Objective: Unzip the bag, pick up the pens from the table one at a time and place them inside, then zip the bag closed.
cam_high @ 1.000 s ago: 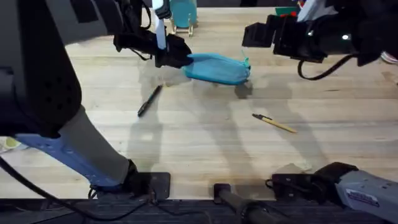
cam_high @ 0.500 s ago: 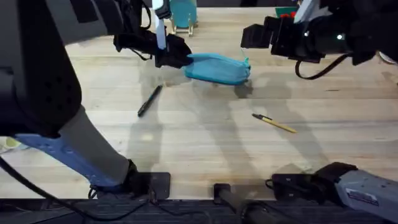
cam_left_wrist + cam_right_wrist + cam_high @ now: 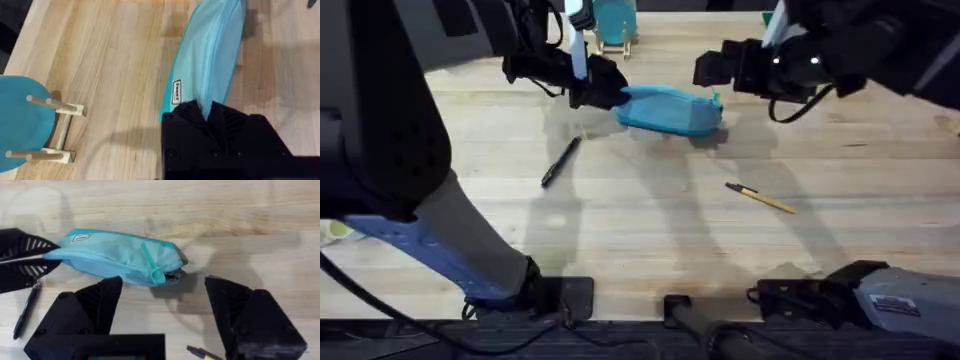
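- The light blue soft fabric pencil pouch [image 3: 670, 110] lies on the far middle of the pale wooden plank table [image 3: 650, 240], its long axis running left to right, apparently still zipped.
- The left gripper [image 3: 605, 92], with black fingers, is clamped on the pouch's left end; its wrist view shows the fabric [image 3: 207, 60] pinched between the two pads, just past a small white label.
- The right gripper [image 3: 712, 68] hangs above the pouch's right end, just to the far side of it, jaws spread wide; in its wrist view the two fingers straddle that end from above, and I judge they are not yet touching it.
- The teal zipper pull tab [image 3: 152, 266] sits at the right end, so the right arm is the nearer one; the pull would then run leftward along the pouch, toward the held end.
- The black pen with a pale end [image 3: 560, 161] lies on the table near the pouch's left end; the yellow pen with a black end [image 3: 761, 197] lies nearer and to the right, well apart.
- A round teal object on a wooden stand [image 3: 30, 122] stands just beyond the held end, clear of the zipper's line.
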You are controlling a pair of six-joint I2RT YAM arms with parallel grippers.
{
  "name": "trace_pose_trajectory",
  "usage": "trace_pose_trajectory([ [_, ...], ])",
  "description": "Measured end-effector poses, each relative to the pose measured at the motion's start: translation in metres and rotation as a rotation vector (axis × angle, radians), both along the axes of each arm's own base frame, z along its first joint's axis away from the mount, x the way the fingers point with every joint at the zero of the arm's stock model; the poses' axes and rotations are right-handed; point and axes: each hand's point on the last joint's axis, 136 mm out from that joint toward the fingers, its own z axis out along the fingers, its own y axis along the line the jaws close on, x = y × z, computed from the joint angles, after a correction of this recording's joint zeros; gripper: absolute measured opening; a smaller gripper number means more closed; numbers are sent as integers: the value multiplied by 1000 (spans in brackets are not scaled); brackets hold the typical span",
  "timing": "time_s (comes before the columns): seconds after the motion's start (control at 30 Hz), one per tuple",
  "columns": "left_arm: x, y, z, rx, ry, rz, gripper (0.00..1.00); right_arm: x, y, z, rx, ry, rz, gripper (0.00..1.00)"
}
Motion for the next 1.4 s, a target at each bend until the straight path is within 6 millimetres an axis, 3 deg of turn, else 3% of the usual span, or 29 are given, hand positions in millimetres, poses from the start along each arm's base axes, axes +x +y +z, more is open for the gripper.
trace_pose_trajectory([
  [0.3,0,0,0,0,0,0,42,18,8,-22,-6,13,0,996],
  [0.57,0,0,0,0,0,0,42,20,9,-41,-15,55,-13,996],
  [0.8,0,0,0,0,0,0,42,25,11,-42,-10,45,-18,966],
  [1.33,0,0,0,0,0,0,42,24,10,-42,4,50,-42,269],
  [1.4,0,0,0,0,0,0,42,24,10,-42,5,50,-43,106],
])
